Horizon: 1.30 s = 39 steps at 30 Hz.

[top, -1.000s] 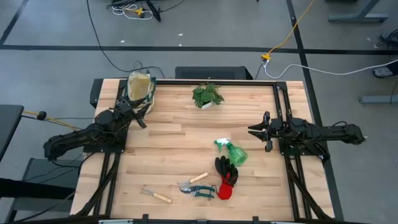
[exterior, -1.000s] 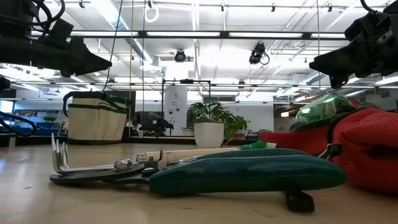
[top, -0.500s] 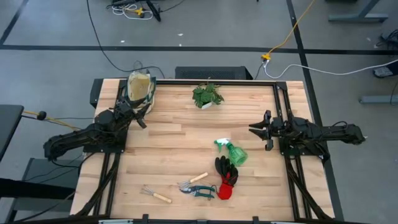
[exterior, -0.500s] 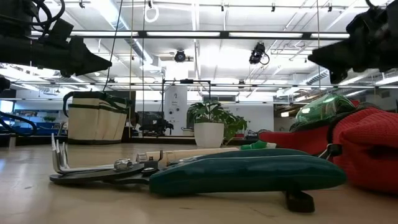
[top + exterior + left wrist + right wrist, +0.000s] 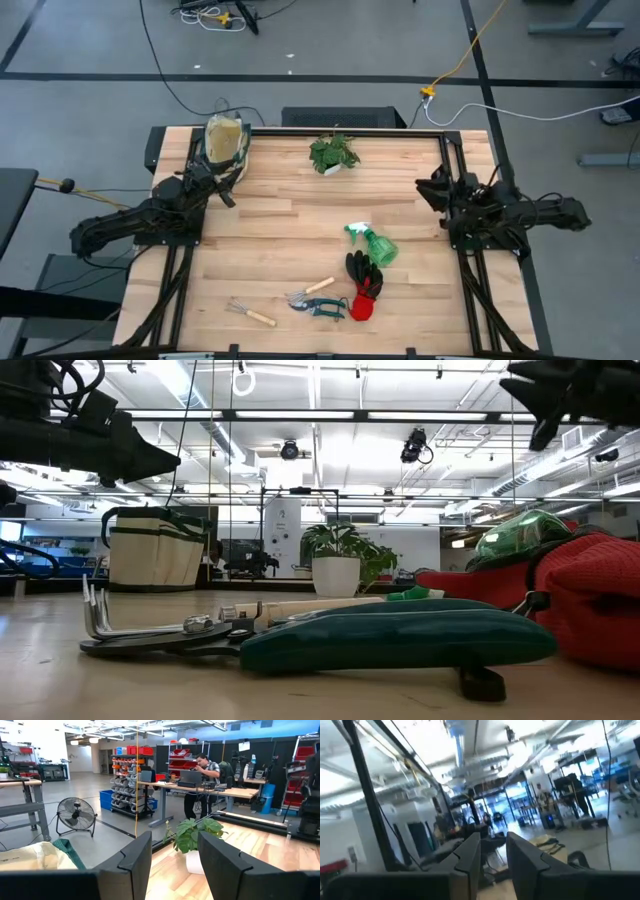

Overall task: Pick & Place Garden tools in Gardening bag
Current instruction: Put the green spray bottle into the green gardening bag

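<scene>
The right gripper, fingers parted with nothing between them, is hanging at the table's right edge with the green spray bottle lying nearest, toward the table's middle, while the left gripper, equally unladen, is waiting beside the gardening bag.

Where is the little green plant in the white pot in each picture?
High view: the potted plant sits near the table's far edge, about the middle.
Low view: it stands in the middle, behind the tools.
Left wrist view: it shows between that arm's two fingers.
Right wrist view: not in it.
Shared landmark: the gardening bag, left of the plant in the high, low and left wrist views.
</scene>
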### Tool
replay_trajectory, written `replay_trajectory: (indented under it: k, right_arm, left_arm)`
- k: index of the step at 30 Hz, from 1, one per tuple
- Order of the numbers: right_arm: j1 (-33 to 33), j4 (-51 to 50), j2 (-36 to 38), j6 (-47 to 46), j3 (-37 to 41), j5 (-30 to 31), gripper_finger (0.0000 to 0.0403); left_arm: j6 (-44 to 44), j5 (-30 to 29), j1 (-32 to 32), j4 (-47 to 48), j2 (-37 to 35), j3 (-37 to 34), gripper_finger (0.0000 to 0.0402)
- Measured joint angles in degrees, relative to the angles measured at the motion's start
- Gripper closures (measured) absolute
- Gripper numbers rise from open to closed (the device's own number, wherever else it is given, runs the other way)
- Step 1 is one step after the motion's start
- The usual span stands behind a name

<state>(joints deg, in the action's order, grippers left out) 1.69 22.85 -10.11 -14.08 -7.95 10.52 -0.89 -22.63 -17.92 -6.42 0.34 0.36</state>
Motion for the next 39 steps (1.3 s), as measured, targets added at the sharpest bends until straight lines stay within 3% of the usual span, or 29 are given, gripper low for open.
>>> replay_trajectory:
  k: [4, 11, 21, 31, 39]
  right_arm:
    - [0.0, -13.5, -8.8, -3.9, -10.0, 0.0, 0.0307]
    - [0.0, -43.6, -26.7, -19.1, -29.5, -2.0, 0.0307]
    - [0.0, -69.9, -50.9, -29.7, -53.1, -10.9, 0.0307]
    - [-0.3, -84.4, -68.2, -33.5, -66.7, -16.2, 0.0307]
    - [-3.3, -86.9, -77.5, -33.1, -68.5, -22.6, 0.0307]
  left_arm:
    - [0.0, 0.0, 0.0, -0.5, 0.0, 0.0, 0.0234]
    - [0.0, 0.0, 0.0, -0.6, 0.0, 0.0, 0.0234]
    - [0.0, 0.0, 0.0, -0.6, 0.0, 0.0, 0.0234]
    - [0.0, 0.0, 0.0, -0.6, 0.0, 0.0, 0.0234]
    - [0.0, 0.0, 0.0, -0.6, 0.0, 0.0, 0.0234]
